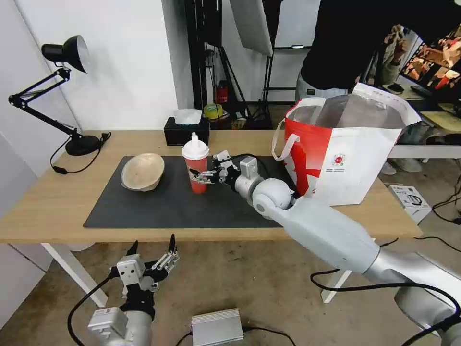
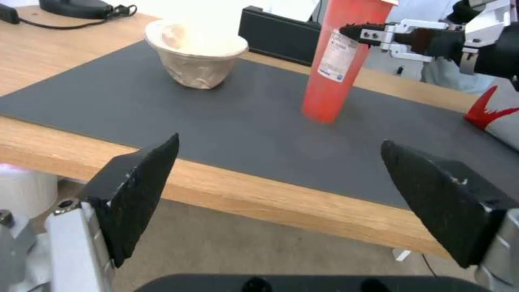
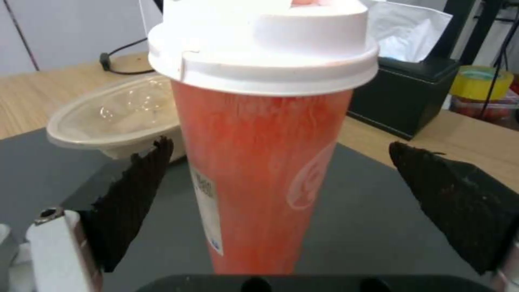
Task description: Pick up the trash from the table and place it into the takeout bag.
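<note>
The red drink cup [image 3: 259, 178] with its white lid [image 3: 263, 44] is standing upright on the dark mat [image 3: 357, 227], sitting between the right gripper's [image 3: 275, 202] spread black fingers [image 3: 132, 194], neither touching it. The pulp bowl [image 3: 116, 117] and black tissue box [image 3: 405, 93] are sitting behind.

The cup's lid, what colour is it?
White; the lid on the red cup shows best in the right wrist view.

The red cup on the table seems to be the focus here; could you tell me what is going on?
The right end effector has reached over the table to the red cup, its fingers open on either side, not gripping. The cup stands upright on the dark mat, beside the beige bowl. The takeout bag stands open at the robot's right. The left end effector waits open just in front of the table's front edge.
</note>
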Available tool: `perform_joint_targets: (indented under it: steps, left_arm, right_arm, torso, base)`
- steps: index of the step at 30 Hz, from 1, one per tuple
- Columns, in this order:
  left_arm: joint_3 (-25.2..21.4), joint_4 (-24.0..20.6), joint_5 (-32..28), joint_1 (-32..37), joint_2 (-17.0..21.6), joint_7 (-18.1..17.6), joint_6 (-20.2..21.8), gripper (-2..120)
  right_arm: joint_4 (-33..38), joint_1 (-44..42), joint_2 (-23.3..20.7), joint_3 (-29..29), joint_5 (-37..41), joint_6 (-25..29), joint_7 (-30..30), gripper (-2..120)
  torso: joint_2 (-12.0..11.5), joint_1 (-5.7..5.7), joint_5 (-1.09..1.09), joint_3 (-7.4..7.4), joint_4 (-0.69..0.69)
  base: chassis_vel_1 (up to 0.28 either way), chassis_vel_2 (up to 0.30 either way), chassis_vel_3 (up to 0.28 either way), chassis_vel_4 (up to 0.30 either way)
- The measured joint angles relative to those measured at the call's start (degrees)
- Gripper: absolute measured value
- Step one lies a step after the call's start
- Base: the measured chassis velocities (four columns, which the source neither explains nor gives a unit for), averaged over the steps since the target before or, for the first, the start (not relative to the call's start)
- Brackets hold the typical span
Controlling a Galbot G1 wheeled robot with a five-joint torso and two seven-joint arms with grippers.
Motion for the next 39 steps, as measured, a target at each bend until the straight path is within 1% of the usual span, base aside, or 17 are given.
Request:
perform_joint_targets:
  steps: [20,30,32,33,36,37,39]
  left_arm:
    - [-0.7,0.6,-1.2,-0.8,0.6,-0.1,-0.1,100]
    - [-0.8,0.5,-1.3,-0.6,0.8,-0.2,-0.1,100]
    - [-0.7,0.5,-1.2,-0.4,0.7,-0.2,-0.1,100]
    - [-0.7,0.5,-1.2,-0.4,0.7,-0.2,-0.1,100]
    - [-0.6,0.3,-0.5,-0.1,0.6,-0.2,-0.5,100]
    - [-0.6,0.3,-0.5,-0.1,0.6,-0.2,-0.5,100]
    - [-0.7,0.3,-0.5,-0.1,0.7,-0.2,-0.7,100]
  right_arm:
    - [-5.6,2.8,3.6,-2.1,-0.1,0.4,-2.5,100]
    - [-8.4,2.9,5.6,-2.1,-2.0,0.4,-3.8,100]
    - [-8.8,2.7,5.9,-2.1,-2.0,0.4,-4.1,92]
    - [-8.8,2.7,5.9,-2.1,-2.0,0.4,-4.1,92]
    - [-8.9,2.3,6.1,-2.1,-2.0,0.4,-4.2,76]
    - [-8.9,2.3,6.1,-2.1,-2.0,0.4,-4.2,76]
    - [-8.7,2.1,6.0,-1.9,-1.9,0.4,-4.2,67]
  torso:
    - [0.0,0.00,0.00,0.00,0.00]
    - [0.0,0.00,0.00,0.00,0.00]
    - [0.0,0.00,0.00,0.00,0.01]
    - [0.0,0.00,0.00,0.00,0.01]
    - [0.0,0.00,0.00,0.00,0.00]
    - [0.0,0.00,0.00,0.00,0.00]
    - [0.0,0.00,0.00,0.00,0.01]
  base:
    - [0.000,0.000,0.000,0.000]
    - [0.000,0.000,0.000,0.000]
    - [0.000,0.000,0.000,0.000]
    - [0.000,0.000,0.000,0.000]
    - [0.000,0.000,0.000,0.000]
    - [0.000,0.000,0.000,0.000]
    - [0.000,0.000,0.000,0.000]
